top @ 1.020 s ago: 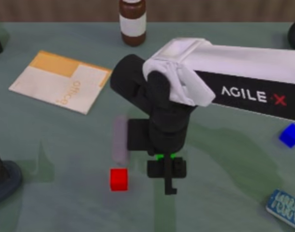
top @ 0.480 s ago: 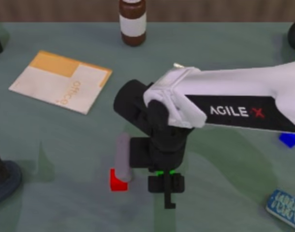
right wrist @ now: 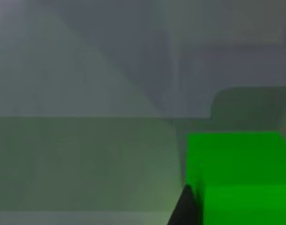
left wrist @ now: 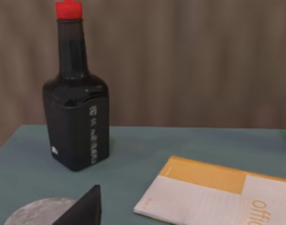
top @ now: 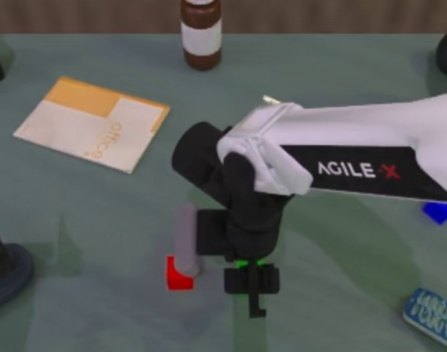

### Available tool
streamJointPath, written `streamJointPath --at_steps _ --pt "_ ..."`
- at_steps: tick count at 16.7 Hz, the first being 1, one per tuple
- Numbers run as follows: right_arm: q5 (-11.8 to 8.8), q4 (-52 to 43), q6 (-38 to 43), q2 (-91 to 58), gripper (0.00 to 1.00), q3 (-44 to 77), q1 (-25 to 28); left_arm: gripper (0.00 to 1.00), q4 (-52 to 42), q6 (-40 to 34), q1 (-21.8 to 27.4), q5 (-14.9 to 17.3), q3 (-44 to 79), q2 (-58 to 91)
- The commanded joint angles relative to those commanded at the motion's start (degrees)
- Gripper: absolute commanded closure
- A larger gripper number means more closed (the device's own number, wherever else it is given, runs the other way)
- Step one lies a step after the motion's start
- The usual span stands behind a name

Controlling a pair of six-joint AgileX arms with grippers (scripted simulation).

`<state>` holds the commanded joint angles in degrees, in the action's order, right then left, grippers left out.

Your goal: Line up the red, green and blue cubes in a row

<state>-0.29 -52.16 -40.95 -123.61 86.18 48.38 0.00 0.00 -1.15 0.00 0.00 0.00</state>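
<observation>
The green cube [top: 249, 262] shows only as a thin green strip under my right wrist; in the right wrist view the green cube [right wrist: 241, 178] sits low over the table against one dark fingertip [right wrist: 183, 208]. My right gripper [top: 251, 282] is shut on it, just right of the red cube [top: 176, 276]. A grey part of the arm hides part of the red cube. The blue cube [top: 437, 212] lies at the far right, half hidden under the right arm. My left arm [top: 2, 271] stays parked at the left edge.
A white and orange booklet [top: 91, 123] lies at the back left. A brown bottle [top: 201, 33] stands at the back centre, and a dark sauce bottle [left wrist: 75, 108] at the back left corner. A flat blue patterned pack [top: 434, 315] rests at the front right.
A second ago my right arm moved toward the table's front and lower with the green cube, covering part of the red and blue cubes. It has held still for the last half second.
</observation>
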Motion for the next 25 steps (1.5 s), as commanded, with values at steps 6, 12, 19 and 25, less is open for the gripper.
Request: streamJointPath --at_steps 6,12,19,25 --pt "0.00 0.00 0.00 0.00 0.00 0.00 0.00 0.00 0.00 0.00 0.00 0.00 0.00 0.00" --pt "0.00 0.00 0.00 0.00 0.00 0.00 0.00 0.00 0.00 0.00 0.00 0.00 0.00 0.00" --pt "-0.03 -6.40 -0.12 1.92 0.00 4.41 0.12 0.00 0.00 0.00 0.00 0.00 0.00 0.00" --pt "-0.04 -13.97 -0.22 4.67 0.00 9.34 0.31 0.00 0.00 0.00 0.00 0.00 0.00 0.00"
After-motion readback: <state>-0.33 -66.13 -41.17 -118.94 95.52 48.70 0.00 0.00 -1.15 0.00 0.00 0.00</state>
